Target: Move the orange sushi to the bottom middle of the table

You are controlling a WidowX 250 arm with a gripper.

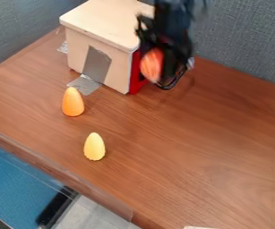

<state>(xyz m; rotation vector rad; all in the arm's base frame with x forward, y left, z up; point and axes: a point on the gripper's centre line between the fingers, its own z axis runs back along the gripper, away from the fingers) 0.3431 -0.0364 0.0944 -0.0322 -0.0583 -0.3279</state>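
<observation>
Jaws of the black gripper point(162, 78) are clamped on the orange sushi point(151, 65), over the far part of the brown table point(205, 147), just beside the wooden house's point(100, 20) red right side. Left and nearer, an orange egg-shaped piece point(73, 102) stands; a yellow egg-shaped piece point(94, 147) stands nearer still, slightly right.

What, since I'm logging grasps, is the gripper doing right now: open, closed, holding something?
Gripper: closed on the striped orange sushi, holding it by the red side of the wooden box.
</observation>
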